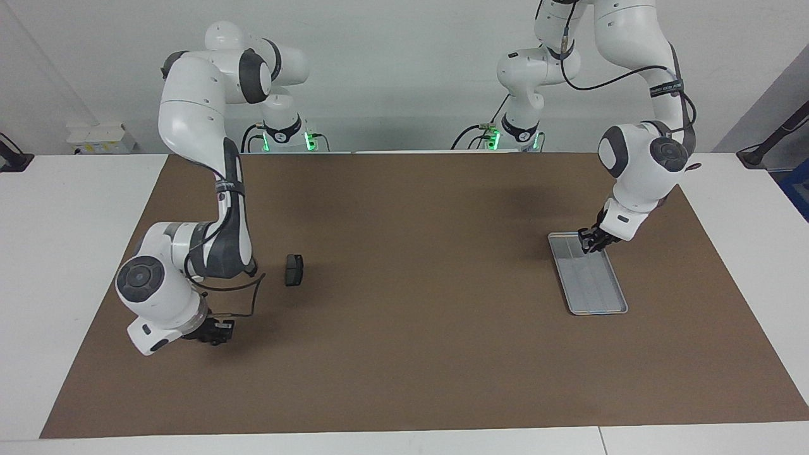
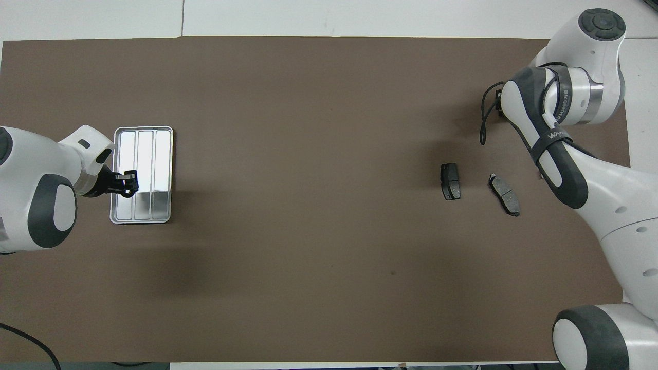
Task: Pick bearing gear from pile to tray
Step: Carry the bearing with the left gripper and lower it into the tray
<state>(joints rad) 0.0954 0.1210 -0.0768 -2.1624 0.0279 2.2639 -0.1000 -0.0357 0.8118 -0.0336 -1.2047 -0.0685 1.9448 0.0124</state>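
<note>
Left gripper [image 1: 591, 245] over tray [image 2: 163, 174] end nearest robots, grip unreadable. Bare brown mat [image 1: 430, 354] midway. Overhead alone shows a second dark pad [image 2: 504, 193] beside the first [image 2: 450, 181]. Farthest out, right gripper [image 1: 218, 331], low, grip unreadable.

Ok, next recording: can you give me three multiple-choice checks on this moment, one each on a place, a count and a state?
1. The left gripper is: A beside its own base; B over the tray; C over the right arm's end of the table.
2. Dark grey pads in the overhead view: A one; B two; C four.
3. The tray is: A flat on the brown mat; B tipped on its rim; C lifted by a gripper.

Answers: 1 B, it hangs above the tray's end nearer the robots. 2 B, two lie apart by the right arm. 3 A, its whole rim rests on the mat.
</note>
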